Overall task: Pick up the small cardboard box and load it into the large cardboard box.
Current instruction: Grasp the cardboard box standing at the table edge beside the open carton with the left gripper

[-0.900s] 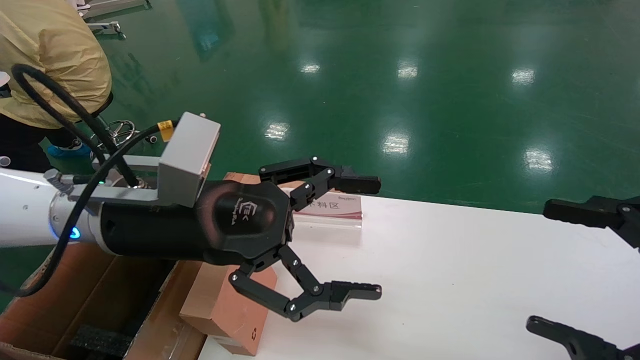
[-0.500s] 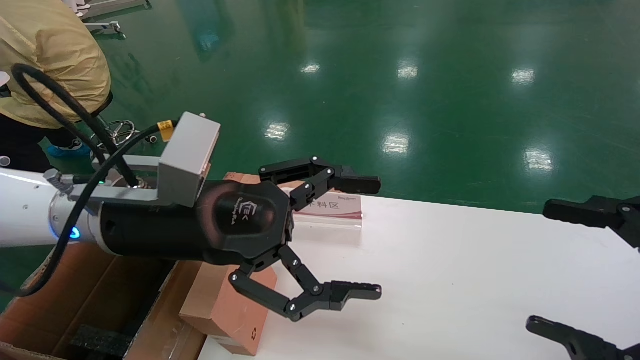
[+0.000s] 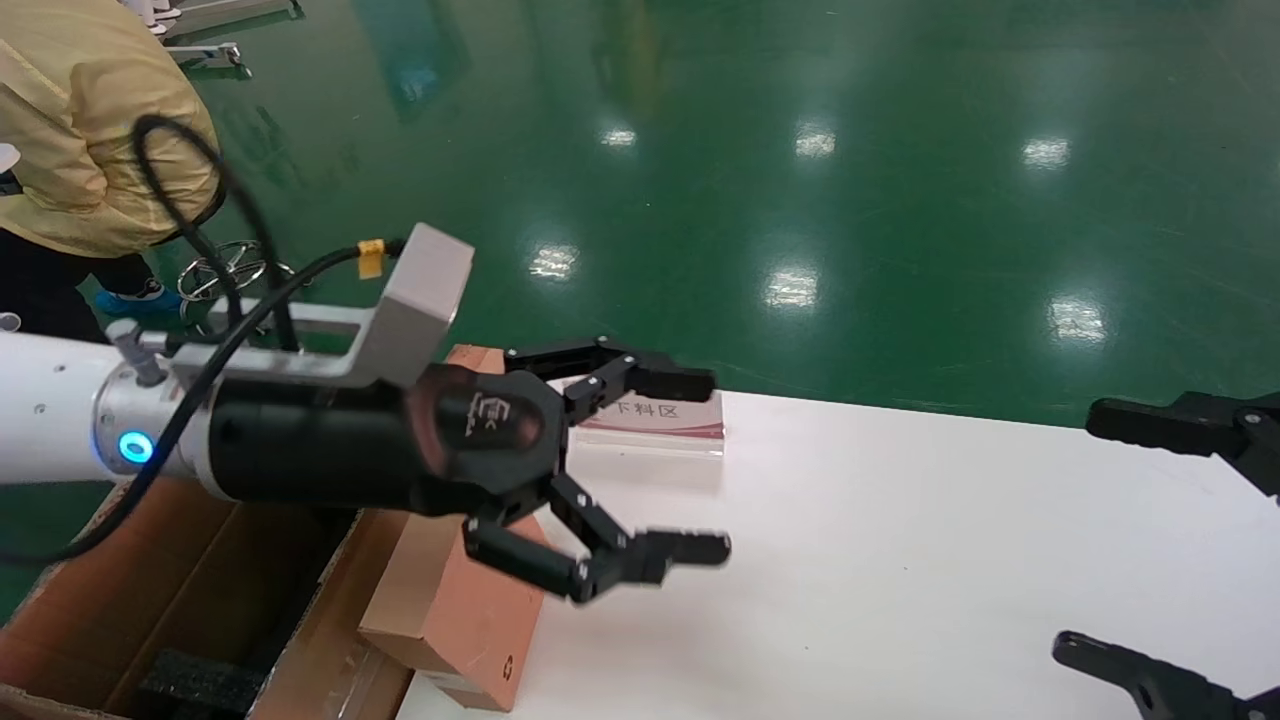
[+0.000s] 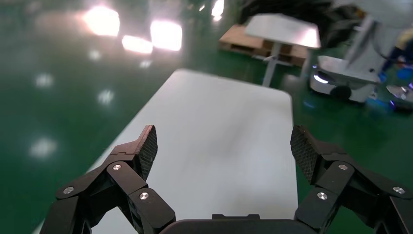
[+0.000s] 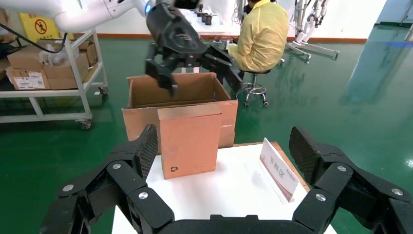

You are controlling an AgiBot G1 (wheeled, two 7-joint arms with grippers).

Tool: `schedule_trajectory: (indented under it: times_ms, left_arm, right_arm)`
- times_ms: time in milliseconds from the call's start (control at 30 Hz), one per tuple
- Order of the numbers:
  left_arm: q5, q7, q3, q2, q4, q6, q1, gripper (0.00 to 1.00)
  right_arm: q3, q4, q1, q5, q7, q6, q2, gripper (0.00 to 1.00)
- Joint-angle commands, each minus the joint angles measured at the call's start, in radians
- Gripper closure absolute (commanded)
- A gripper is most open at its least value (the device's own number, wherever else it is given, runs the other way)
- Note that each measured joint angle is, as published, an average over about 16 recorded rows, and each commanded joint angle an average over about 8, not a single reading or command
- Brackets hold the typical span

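Hovering with wide fingers above the small cardboard box (image 3: 455, 610) at the counter's (image 3: 900, 560) left edge, the left gripper (image 3: 640, 465) must drop and grab it; the right gripper (image 3: 1150, 540) waits wide open at the right edge.

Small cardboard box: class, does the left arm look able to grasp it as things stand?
Probably yes. The left gripper is open above the small cardboard box, which stands on the table edge, with nothing between them.

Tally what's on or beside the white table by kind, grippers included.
Cardboard boxes: 2, small box and large box
Sign stands: 1, sign
Grippers: 2, left gripper and right gripper, both open
Total: 5
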Motion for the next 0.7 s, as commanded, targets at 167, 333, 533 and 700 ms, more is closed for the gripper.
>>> schedule_trajectory:
  times_ms: [167,333,533,700]
  left_arm:
    - [0.133,-0.240,0.073,-0.038,-0.022,-0.041,-0.070,0.00]
    - [0.295,-0.472,0.153,-0.029,-0.028,-0.023,-0.191,0.00]
    - [0.495,-0.722,0.244,0.014,-0.033,0.043,-0.337,0.00]
    - [0.642,-0.884,0.323,0.067,-0.035,0.106,-0.439,0.00]
  right_arm:
    - [0.000,0.000,0.000,0.000,0.000,0.000,0.000,0.00]
    - [-0.001,0.000,0.000,0.001,0.000,0.000,0.000,0.00]
    - [-0.001,0.000,0.000,0.001,-0.001,0.000,0.000,0.00]
    - [-0.002,0.000,0.000,0.001,-0.001,0.001,0.001,0.00]
